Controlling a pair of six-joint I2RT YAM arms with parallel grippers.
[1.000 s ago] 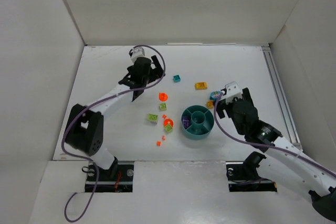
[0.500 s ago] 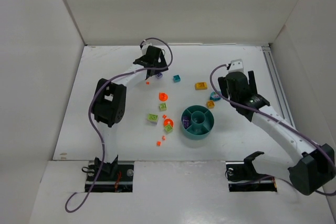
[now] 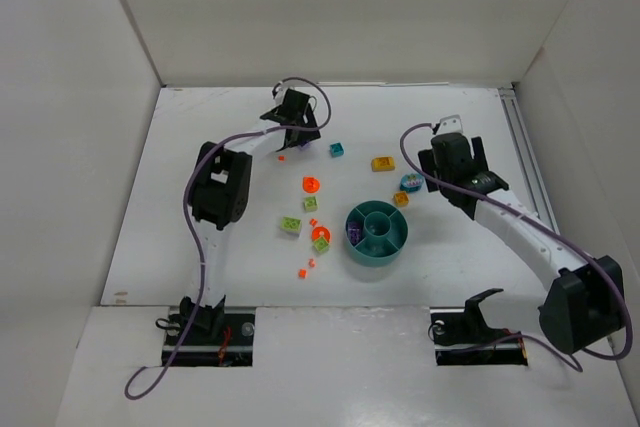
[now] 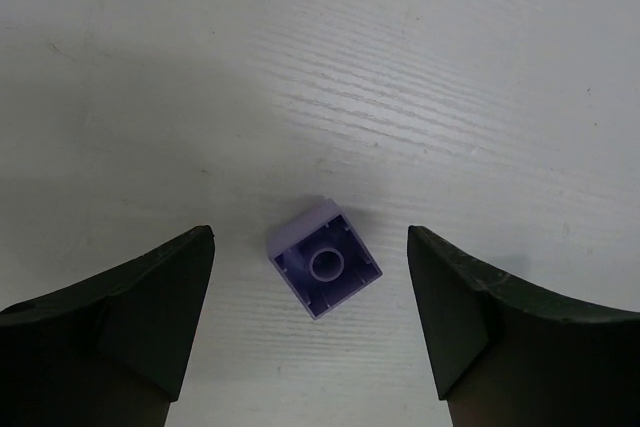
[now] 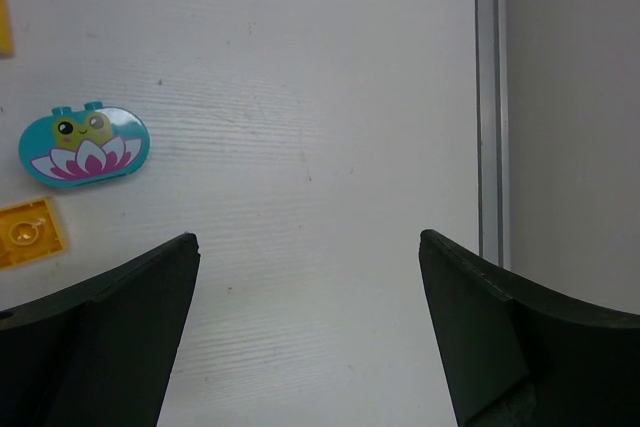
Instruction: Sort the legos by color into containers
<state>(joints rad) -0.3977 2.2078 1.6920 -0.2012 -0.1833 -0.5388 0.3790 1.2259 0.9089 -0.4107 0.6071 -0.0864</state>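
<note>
My left gripper (image 3: 298,130) is at the back of the table, open. In the left wrist view its jaws (image 4: 310,239) stand wide, and a purple lego (image 4: 325,269) lies upside down on the table between them, untouched. My right gripper (image 3: 455,154) is open and empty (image 5: 308,239) over bare table. A teal oval lego (image 5: 84,146) and an orange lego (image 5: 28,233) lie to its left. The teal dish (image 3: 376,258) sits mid-table with a purple piece (image 3: 352,235) in a left section.
Loose legos lie left of and behind the dish: a teal brick (image 3: 337,149), a yellow-orange brick (image 3: 382,163), an orange round piece (image 3: 311,184), lime bricks (image 3: 291,226), small orange bits (image 3: 303,272). A metal rail (image 5: 487,97) runs along the table's right edge.
The left gripper has come down and now stands over the purple lego. The right arm has stretched out toward the back, beside the teal oval lego.
</note>
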